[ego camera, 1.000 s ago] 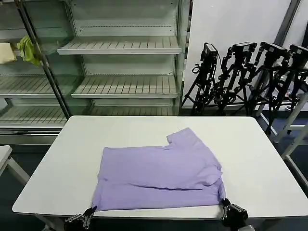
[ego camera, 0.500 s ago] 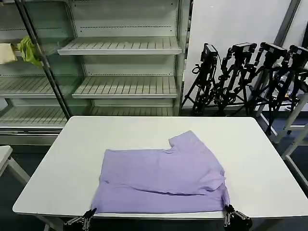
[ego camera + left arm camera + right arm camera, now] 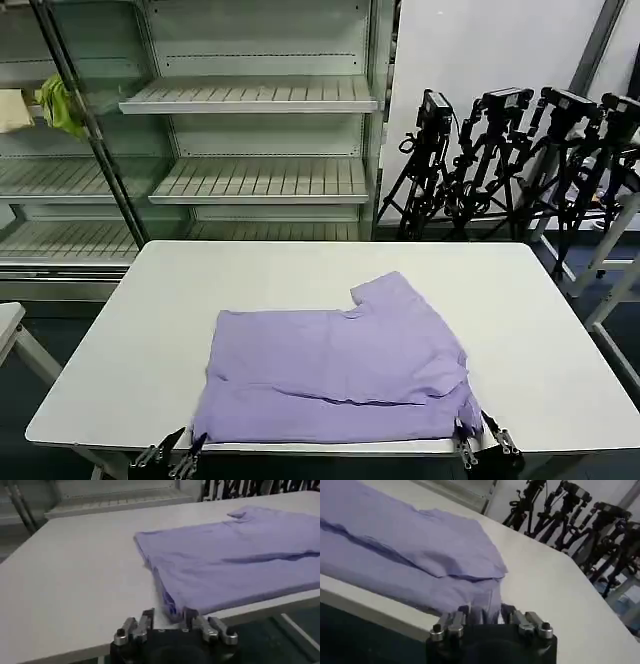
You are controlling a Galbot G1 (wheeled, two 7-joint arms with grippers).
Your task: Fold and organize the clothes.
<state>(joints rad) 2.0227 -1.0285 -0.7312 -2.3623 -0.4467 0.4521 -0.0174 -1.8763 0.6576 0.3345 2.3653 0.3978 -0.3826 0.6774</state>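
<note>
Looking down and forward from head height over the white table (image 3: pixel 120 340), taking in its whole top, with the shelving rack (image 3: pixel 250 130) and the tripods (image 3: pixel 520 150) standing beyond the table's far edge.

Peering from just above the table's near edge at the left corner — low and close, facing across the tabletop toward the rack, with the left gripper (image 3: pixel 169 625) at the lens.

Sitting equally low and close at the table's near right corner, behind the right gripper (image 3: pixel 486 614), facing across the table toward the tripods.

Sharing among all three: the lavender T-shirt (image 3: pixel 335 375) lying along the table's near edge — each wrist camera catching its own corner.
</note>
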